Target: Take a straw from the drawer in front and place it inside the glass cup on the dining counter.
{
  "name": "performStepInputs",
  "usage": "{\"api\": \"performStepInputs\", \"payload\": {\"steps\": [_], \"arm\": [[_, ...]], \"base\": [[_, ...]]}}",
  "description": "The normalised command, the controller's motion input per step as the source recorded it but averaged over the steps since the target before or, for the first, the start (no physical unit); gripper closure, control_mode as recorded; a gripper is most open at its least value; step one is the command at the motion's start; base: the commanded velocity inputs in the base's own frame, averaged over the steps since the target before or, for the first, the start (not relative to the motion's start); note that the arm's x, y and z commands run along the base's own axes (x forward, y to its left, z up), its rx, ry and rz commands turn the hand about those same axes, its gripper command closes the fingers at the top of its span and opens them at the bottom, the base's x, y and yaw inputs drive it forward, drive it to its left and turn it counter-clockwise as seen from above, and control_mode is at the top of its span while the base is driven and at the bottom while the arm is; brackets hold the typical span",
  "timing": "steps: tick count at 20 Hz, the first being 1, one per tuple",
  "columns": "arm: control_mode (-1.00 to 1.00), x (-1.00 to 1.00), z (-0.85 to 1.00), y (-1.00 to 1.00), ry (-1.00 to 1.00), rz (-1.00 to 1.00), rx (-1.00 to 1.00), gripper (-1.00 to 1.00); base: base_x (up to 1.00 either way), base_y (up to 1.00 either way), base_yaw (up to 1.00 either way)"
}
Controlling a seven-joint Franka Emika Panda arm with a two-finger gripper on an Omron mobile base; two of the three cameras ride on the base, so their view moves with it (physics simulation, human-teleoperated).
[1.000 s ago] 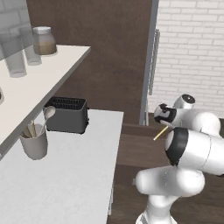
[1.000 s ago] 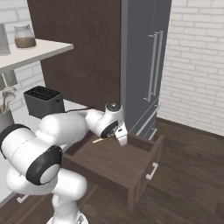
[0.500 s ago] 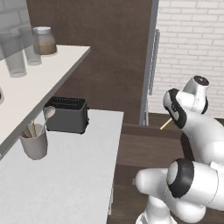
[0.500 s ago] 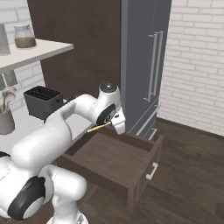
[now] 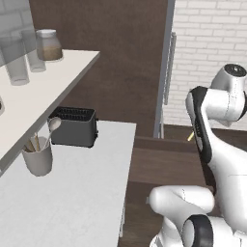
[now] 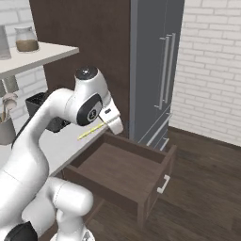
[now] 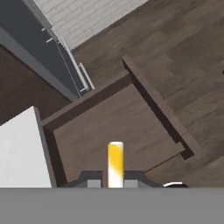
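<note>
the white arm rises from the base, bends at a high elbow and turns its hand down and outward, so the gripper point(image 6: 114, 123) hangs in the air above the open drawer point(image 6: 123, 170). the jaws are closed narrow on the straw point(image 6: 92, 131), a thin yellow-green stick that juts out sideways from the hand, slanting down toward the white counter point(image 6: 66, 146) beside the drawer. in the hand view the same straw point(image 7: 115, 162) stands straight up between the two finger tips, held clear of the wood below it and touching nothing else. from the left base view a short yellow bit of it point(image 5: 191, 137) shows past the edge of the forearm.

the drawer is pulled out, with plain dark walls and a bare brown floor (its pale handle shows on the front panel). it sits below the edge of the white counter, near the tall grey cabinet point(image 6: 153, 75) with long handles.

on the counter point(image 5: 72, 193) stand a black toaster point(image 5: 73, 126) and, nearer the camera, a pale utensil pot point(image 5: 38, 155). a shelf point(image 5: 36, 94) above carries a jar point(image 5: 48, 46) and greyish glasses point(image 5: 17, 65).
</note>
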Motion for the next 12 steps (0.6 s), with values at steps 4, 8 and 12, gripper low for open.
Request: {"api": "performStepInputs", "payload": {"steps": [4, 8, 12], "arm": [[-1.00, -0.73, 0.86, 0.43, 0.00, 0.13, -0.20, 1.00], [-1.00, -0.76, 0.54, 0.41, -0.01, 0.10, -0.22, 1.00], [-1.00, -0.60, 0.19, 0.10, 0.00, 0.06, -0.16, 1.00]], "base": [[0.00, 0.00, 0.00], [0.00, 0.00, 0.00], [0.00, 0.00, 0.00]]}}
